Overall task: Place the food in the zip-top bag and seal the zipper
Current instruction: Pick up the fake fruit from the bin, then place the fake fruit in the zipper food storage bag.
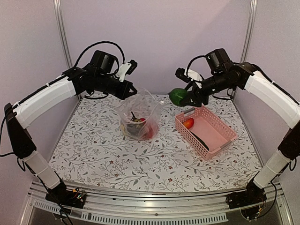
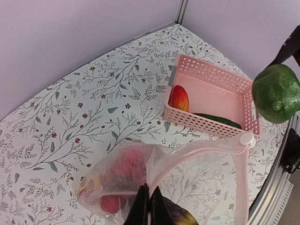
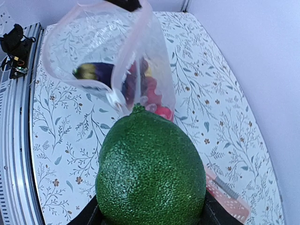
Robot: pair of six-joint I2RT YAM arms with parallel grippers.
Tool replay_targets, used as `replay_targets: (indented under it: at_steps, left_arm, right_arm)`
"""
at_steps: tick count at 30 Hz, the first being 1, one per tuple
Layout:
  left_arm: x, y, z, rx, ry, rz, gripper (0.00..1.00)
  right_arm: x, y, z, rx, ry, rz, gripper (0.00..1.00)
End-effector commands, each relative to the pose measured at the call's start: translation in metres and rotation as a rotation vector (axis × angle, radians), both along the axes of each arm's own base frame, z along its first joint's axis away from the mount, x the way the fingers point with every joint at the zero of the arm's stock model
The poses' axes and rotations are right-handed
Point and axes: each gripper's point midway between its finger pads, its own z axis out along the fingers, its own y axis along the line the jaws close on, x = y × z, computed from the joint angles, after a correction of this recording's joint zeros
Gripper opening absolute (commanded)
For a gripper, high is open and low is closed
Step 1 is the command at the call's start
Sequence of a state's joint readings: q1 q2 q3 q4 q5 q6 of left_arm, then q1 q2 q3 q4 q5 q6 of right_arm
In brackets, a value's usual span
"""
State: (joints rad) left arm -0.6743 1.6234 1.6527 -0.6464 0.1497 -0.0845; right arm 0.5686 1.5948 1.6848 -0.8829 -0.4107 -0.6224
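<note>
The clear zip-top bag [image 1: 139, 115] stands open at mid-table with red fruits, a yellow piece and a dark purple eggplant [image 2: 180, 216] inside. My left gripper [image 1: 132, 90] is shut on the bag's upper edge and holds it up; in the left wrist view the gripper [image 2: 149, 201] pinches the film beside the zipper strip [image 2: 197, 150]. My right gripper [image 1: 185, 98] is shut on a round, bumpy green fruit [image 1: 178, 96], held in the air right of the bag's mouth. The fruit fills the right wrist view [image 3: 150, 171], with the bag [image 3: 108, 61] beyond it.
The pink slatted basket [image 1: 190, 139] sits right of the bag and holds a red-orange fruit [image 1: 188, 123] and a long green cucumber [image 1: 199, 139]. Both show in the left wrist view, fruit [image 2: 180, 97] and cucumber [image 2: 218, 120]. Walls enclose the floral table.
</note>
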Motion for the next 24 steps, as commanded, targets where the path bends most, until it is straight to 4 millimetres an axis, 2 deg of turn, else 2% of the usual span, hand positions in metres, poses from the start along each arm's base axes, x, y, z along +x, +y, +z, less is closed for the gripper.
replay_targets:
  at_steps: [1,6,13,20,24]
  left_arm:
    - [-0.003,-0.006,0.007,-0.033,-0.008,-0.010,0.00]
    - [-0.004,-0.005,0.007,-0.038,-0.002,-0.008,0.00]
    - [-0.008,-0.002,0.011,-0.040,-0.014,-0.011,0.00]
    - [-0.011,-0.001,0.012,-0.052,-0.012,-0.013,0.00]
    - [-0.013,-0.001,0.013,-0.056,-0.011,-0.016,0.00]
  right_arm:
    - [-0.032,0.032,0.042,0.037,-0.088,0.142,0.48]
    - [-0.049,0.066,0.062,0.049,-0.157,0.237,0.48]
    - [-0.067,0.109,0.060,0.039,-0.227,0.329,0.50]
    - [-0.062,0.144,0.043,0.034,-0.262,0.340,0.53]
    - [-0.039,0.157,0.021,-0.024,-0.293,0.269,0.54]
